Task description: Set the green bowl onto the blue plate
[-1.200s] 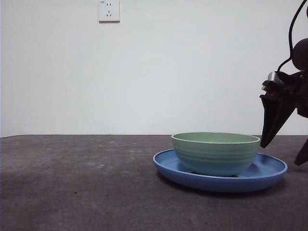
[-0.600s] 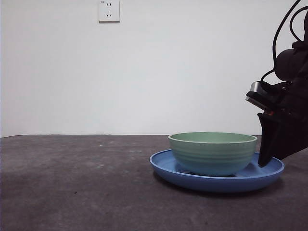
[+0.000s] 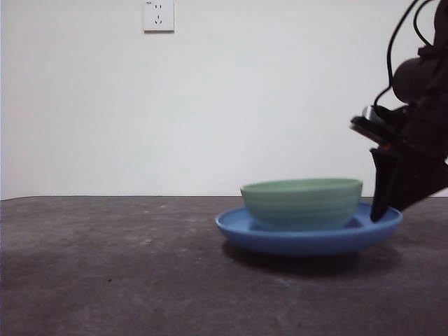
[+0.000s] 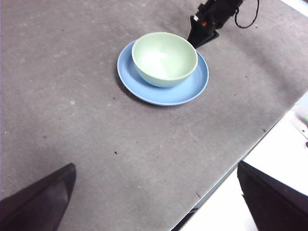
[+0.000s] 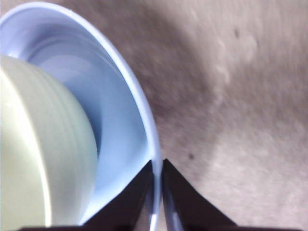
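The green bowl [image 3: 301,203] sits inside the blue plate [image 3: 280,239] on the right part of the table. My right gripper [image 3: 382,210] reaches down from the right and is shut on the plate's right rim. In the right wrist view the two jaws [image 5: 156,166] pinch the plate's edge [image 5: 144,110], with the bowl's ridged side [image 5: 43,144] close beside them. From high above, the left wrist view shows the bowl [image 4: 163,55] on the plate [image 4: 144,89] and the right gripper [image 4: 201,36] at the rim. My left gripper [image 4: 155,168] hangs open, well away from both.
The dark grey table [image 3: 105,266] stretches out to the left of the plate. A white wall with a socket [image 3: 159,15] stands behind it. The table's edge [image 4: 250,149] runs near the left gripper, with pale floor beyond.
The right gripper came down onto the plate's right rim and shut on it. Plate and bowl have shifted left and sit slightly higher in the front view.
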Robot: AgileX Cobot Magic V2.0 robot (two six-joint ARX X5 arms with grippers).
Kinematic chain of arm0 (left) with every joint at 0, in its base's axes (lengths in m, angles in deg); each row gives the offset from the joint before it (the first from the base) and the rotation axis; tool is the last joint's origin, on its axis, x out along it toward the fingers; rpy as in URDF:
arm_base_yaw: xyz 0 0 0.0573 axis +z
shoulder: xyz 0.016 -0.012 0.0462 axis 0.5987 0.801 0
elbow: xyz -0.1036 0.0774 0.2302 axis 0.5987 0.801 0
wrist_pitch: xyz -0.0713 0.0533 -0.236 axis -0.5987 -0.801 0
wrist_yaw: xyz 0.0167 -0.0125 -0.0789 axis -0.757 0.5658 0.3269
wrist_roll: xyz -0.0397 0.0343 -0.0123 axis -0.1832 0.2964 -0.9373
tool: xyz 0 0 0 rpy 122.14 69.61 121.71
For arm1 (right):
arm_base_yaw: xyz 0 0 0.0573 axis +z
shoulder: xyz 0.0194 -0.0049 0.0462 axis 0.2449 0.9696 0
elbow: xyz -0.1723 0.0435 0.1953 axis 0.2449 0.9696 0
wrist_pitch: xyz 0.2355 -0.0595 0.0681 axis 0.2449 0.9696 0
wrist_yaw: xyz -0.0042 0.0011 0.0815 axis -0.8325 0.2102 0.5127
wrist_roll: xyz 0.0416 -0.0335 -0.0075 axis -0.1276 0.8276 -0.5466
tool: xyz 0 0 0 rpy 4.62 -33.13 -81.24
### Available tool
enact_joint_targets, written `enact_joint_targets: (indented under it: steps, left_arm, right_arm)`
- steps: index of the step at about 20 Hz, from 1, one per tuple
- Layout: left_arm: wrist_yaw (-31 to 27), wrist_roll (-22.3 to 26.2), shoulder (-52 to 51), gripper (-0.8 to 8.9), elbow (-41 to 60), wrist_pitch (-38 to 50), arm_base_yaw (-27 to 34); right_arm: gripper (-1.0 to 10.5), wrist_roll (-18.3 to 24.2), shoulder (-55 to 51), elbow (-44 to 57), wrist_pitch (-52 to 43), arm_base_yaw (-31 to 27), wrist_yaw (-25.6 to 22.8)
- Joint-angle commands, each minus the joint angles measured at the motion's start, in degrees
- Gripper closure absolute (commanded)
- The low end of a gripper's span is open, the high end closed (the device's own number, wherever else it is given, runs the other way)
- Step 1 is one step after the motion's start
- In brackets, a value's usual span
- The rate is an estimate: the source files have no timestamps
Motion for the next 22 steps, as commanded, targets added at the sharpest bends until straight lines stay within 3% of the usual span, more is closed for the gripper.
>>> enact_joint_targets:
  steps: [1, 8, 14, 22]
  left_arm:
    - [0.0, -0.2, 0.3, 1.88, -0.5, 0.6, -0.5]
    - [0.0, -0.1, 0.3, 1.88, -0.5, 0.6, -0.5]
    - [0.0, -0.2, 0.3, 1.88, -0.5, 0.6, -0.5]
    - [0.0, -0.2, 0.3, 1.88, -0.5, 0.6, -0.5]
  right_arm:
    - [9.4, -0.8, 0.4, -3.2, 1.2, 1.6, 1.2]
    - [9.4, -5.5, 0.5, -5.9, 0.3, 10.1, 1.0]
    - [9.4, -8.2, 2.1, -5.9, -3.1, 18.5, -2.7]
    - [9.4, -11.0, 6.1, -5.9, -7.9, 19.6, -3.0]
